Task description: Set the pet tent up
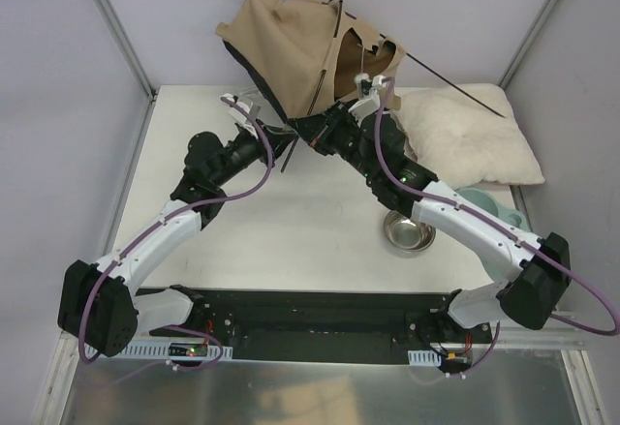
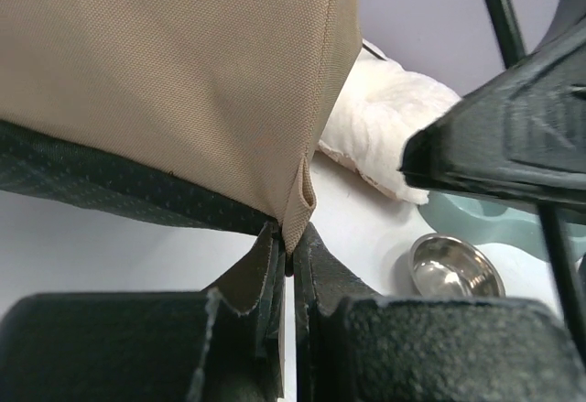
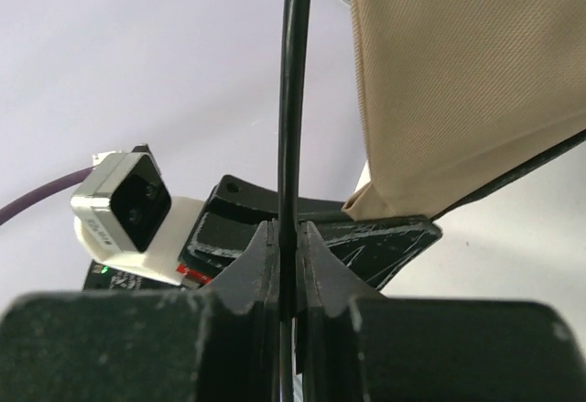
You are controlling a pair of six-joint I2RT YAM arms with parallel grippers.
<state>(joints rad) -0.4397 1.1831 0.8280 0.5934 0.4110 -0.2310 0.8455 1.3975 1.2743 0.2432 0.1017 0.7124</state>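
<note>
The pet tent (image 1: 291, 47) is hanging crumpled over the far side of the bench (image 1: 320, 217), just beside the pillow (image 1: 465, 135). The left fingers (image 2: 258, 278) are pinching its lower fabric corner tightly. The right fingers (image 3: 322, 265) are clamping a thin black pole (image 3: 293, 100) next to that corner.

**Layout relative to pet tent (image 1: 286, 47)**

Tent is held above the far edge of the table (image 1: 291, 222). Left gripper (image 2: 288, 255) is closed on its lowest corner; right gripper (image 3: 288, 246), just right, on a pole (image 3: 293, 100). Pillow (image 1: 470, 139) is laid to the tent's right; bowl (image 1: 409, 231) nearer, right.
</note>
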